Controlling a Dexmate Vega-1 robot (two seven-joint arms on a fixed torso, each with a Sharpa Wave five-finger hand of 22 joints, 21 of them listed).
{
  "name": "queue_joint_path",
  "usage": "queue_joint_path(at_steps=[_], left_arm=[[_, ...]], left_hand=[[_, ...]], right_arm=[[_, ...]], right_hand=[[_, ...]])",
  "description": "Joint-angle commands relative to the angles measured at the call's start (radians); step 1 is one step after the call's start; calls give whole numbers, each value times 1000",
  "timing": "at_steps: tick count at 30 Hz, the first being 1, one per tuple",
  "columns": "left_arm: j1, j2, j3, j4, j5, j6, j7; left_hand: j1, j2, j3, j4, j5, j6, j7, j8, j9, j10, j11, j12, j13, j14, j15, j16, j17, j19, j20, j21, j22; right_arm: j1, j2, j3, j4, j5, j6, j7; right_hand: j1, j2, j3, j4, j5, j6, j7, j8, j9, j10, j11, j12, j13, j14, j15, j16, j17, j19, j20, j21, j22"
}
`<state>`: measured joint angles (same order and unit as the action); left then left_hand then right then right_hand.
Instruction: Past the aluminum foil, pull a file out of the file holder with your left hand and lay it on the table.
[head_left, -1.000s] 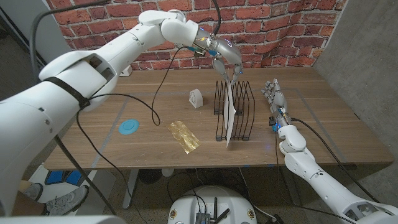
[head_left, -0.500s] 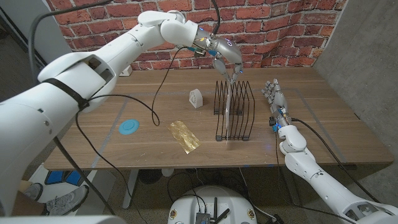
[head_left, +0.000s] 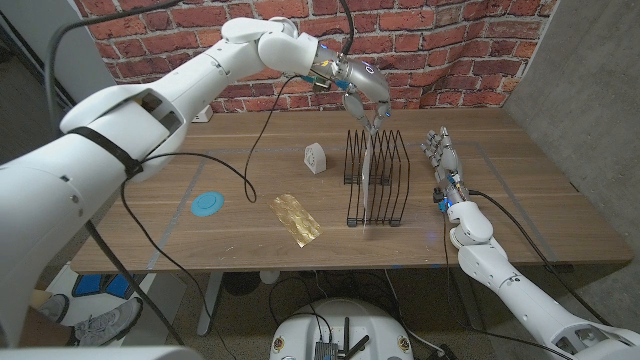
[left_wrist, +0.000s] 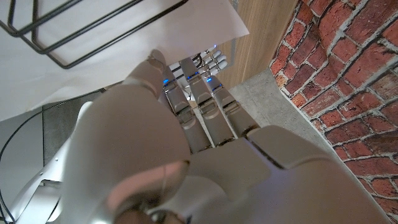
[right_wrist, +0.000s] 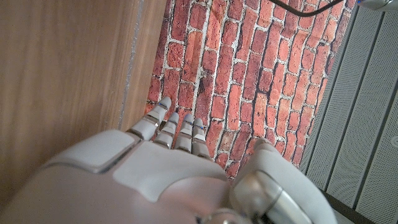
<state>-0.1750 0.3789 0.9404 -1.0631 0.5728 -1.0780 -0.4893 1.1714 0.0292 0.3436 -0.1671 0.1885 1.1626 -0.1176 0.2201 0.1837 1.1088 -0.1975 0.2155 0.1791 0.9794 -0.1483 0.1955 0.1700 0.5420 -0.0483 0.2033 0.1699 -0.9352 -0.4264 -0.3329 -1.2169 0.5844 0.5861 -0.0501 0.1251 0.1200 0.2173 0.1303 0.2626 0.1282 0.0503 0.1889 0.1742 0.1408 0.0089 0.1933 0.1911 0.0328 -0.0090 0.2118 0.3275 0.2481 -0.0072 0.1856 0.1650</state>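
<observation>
Tabletop (head_left: 520, 190): wood, brown grain, rectangular; 1 in view, standing before a red brick wall (head_left: 440, 40).
File holder (head_left: 392, 180): black wire rack of thin upright dividers, open slots; 1, standing near the middle of the tabletop, toward the back edge.
File (head_left: 371, 185): 1 thin white sheet, flat and smooth, seen nearly edge-on, upright in the holder; its top rises above the wires, its lower end reaches the rack's front base. In the left wrist view it is a broad white plane (left_wrist: 124, 37) behind black wire.
Left hand (head_left: 362, 88): grey and white, hard glossy shell, above the holder; fingers (head_left: 371, 120) point down and pinch the file's top edge. Left wrist view shows fingers (left_wrist: 193, 93) pressed to the sheet.
Right hand (head_left: 440, 152): just right of the holder, toward the tabletop's right edge, held edge-down well above the tabletop; fingers straight, lying side by side, holding nothing. Right wrist view shows the same (right_wrist: 180, 168), fingers extended above the wood.
Aluminum foil (head_left: 296, 219): 1 crumpled piece, gold-toned, roughly rectangular, lying flat left of the holder, toward the front edge.
Small white house-shaped object (head_left: 315, 157): 1, between foil and back edge.
Blue disc (head_left: 207, 204): 1, round, flat, toward the left edge.
Black cable (head_left: 250, 160): 1, hanging in a loop from the left arm.
</observation>
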Motion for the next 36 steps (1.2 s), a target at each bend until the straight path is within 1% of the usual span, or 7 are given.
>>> queue_joint_path(at_steps=[1, 17, 23, 30, 36], left_arm=[[4, 10, -9, -21, -36, 31, -26], [10, 23, -28, -62, -111, 93, -89], [14, 29, -36, -77, -147, 114, -117], [31, 49, -61, -122, -140, 133, -107], [44, 70, -80, -163, -157, 157, -119]], left_hand=[[3, 11, 0, -7, 5, 12, -2, -1, 2, 15, -4, 7, 6, 13, -93, -3, 3, 11, -156, 6, 4], [4, 12, 0, -8, 7, 14, -3, -9, 2, 19, -4, 1, 5, 22, -93, -5, 3, 25, -155, 8, 6], [4, 12, -1, -7, 8, 15, -2, -10, 2, 20, -4, -2, 5, 25, -93, -6, 3, 34, -155, 11, 7], [4, 12, -1, -8, 8, 17, 0, -12, 2, 22, -4, -4, 5, 28, -93, -6, 3, 42, -156, 13, 7], [5, 12, -2, -8, 9, 16, -1, -14, 2, 23, -4, -5, 5, 31, -93, -7, 3, 45, -157, 13, 7]], right_arm=[[10, 5, -1, 16, 4, 4, 9], [22, 9, -4, 34, 3, 10, 17], [19, 7, -5, 30, 3, 6, 17], [15, 0, -5, 14, -1, -4, 11], [14, -10, -5, -1, -8, -14, 5]], right_hand=[[-9, 26, 7, -1, -3, -2, -7, 1, 5, 4, -2, 0, 0, 1, 4, 4, 1, 5, 3, 4, 4], [-11, 26, 10, -2, -4, -2, -7, 1, 5, 3, -2, 0, 0, 1, 4, 5, 1, 5, 3, 4, 4], [-12, 25, 11, -2, -4, -2, -7, 1, 5, 3, -3, 0, 0, 0, 4, 5, 1, 5, 3, 4, 4], [-13, 25, 13, -3, -5, -3, -7, 1, 5, 3, -4, 0, 0, 0, 6, 5, 0, 6, 6, 5, 4], [-13, 25, 14, -4, -5, -3, -8, 1, 5, 2, -2, 0, 0, -1, 5, 6, 0, 7, 5, 5, 4]])
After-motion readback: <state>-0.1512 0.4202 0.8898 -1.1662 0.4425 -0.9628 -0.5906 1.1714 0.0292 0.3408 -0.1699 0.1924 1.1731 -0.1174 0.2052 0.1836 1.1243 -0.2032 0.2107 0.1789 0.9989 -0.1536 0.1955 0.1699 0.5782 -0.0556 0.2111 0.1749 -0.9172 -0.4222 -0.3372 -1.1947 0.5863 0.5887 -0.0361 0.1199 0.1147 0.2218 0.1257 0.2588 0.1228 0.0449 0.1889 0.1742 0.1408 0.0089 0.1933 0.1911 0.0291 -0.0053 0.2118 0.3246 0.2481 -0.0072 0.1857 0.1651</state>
